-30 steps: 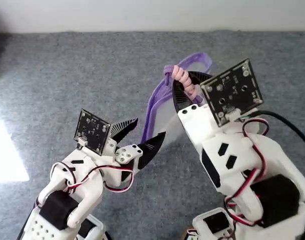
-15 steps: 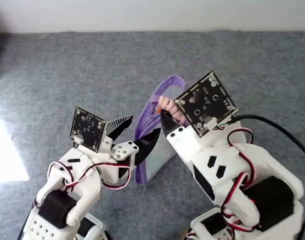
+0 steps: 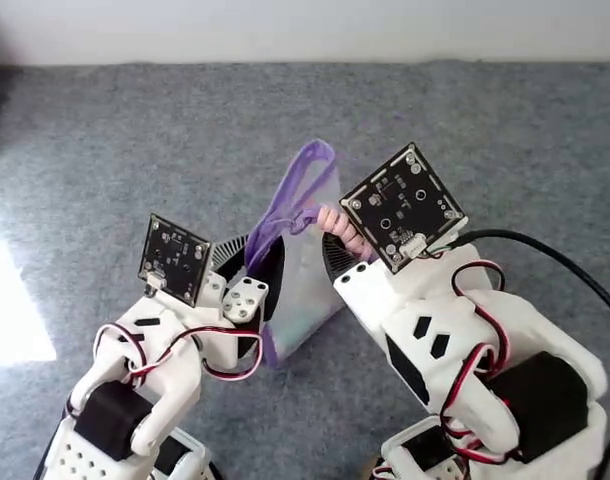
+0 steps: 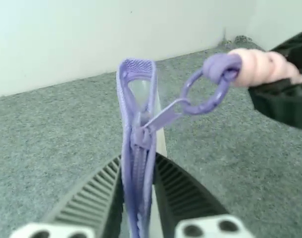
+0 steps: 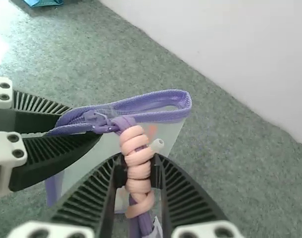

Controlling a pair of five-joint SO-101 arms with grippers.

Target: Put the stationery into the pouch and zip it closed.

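Note:
The translucent pouch (image 3: 303, 290) with its purple zipper edge (image 3: 295, 190) stands upright on the grey carpet between my two arms. My left gripper (image 3: 263, 262) is shut on the zipper edge near its end, and the purple teeth (image 4: 137, 188) run between its black fingers. The slider (image 4: 141, 133) sits just beyond that grip. A purple ring (image 4: 206, 94) links it to a pink coiled pull (image 5: 136, 166). My right gripper (image 5: 138, 161) is shut on that pink pull (image 3: 337, 224), just right of the pouch top. A faint orange patch (image 5: 152, 130) shows through the pouch wall.
Grey carpet (image 3: 135, 130) spreads around the pouch, with a white wall (image 3: 305, 30) along its far side. A bright patch of light (image 3: 10, 310) lies at the left. A black cable (image 3: 555, 245) trails from the right arm. A blue object (image 5: 42, 2) lies far off.
The right gripper drew the pink pull and pouch top toward the arms, so the pouch now stands upright. The left gripper, open before, has shut on the zipper edge.

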